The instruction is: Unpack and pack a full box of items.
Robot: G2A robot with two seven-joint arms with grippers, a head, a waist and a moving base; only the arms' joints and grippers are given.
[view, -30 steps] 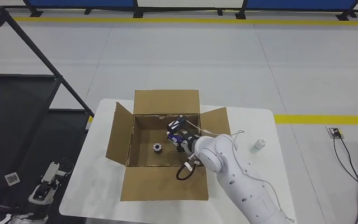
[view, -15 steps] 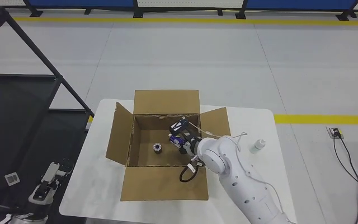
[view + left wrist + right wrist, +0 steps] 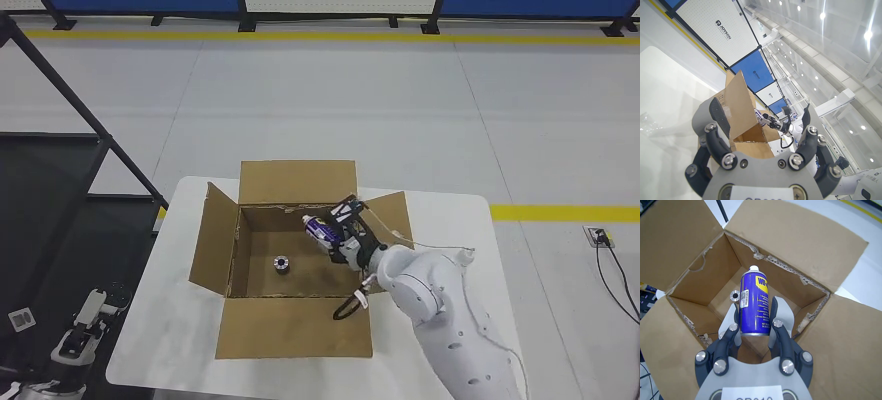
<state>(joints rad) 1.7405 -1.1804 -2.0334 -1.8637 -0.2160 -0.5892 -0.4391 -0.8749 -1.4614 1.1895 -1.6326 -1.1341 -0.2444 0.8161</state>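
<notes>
An open cardboard box [image 3: 298, 182] stands on the white table [image 3: 440, 215]. My right gripper [image 3: 754, 311] is shut on a blue spray can [image 3: 753, 302] with a white cap, held over the box's inside. From above, the spray can [image 3: 322, 230] hangs by the box's right wall, near the right flap. A small metal cylinder [image 3: 281, 264] lies on the box floor, also seen as the cylinder [image 3: 734, 295] beyond the can. My left gripper [image 3: 762, 115] is open and holds nothing; it is raised, off the table's left side [image 3: 88, 318].
A small clear bottle [image 3: 462, 260] stands on the table right of the box. All the box flaps are folded outward. A black frame [image 3: 90, 130] and a dark surface lie left of the table. Crumpled clear plastic [image 3: 647, 121] lies on the table's left part.
The right arm has lifted the spray can up and to the right, from deeper in the box toward its right wall. The left arm has not moved.
</notes>
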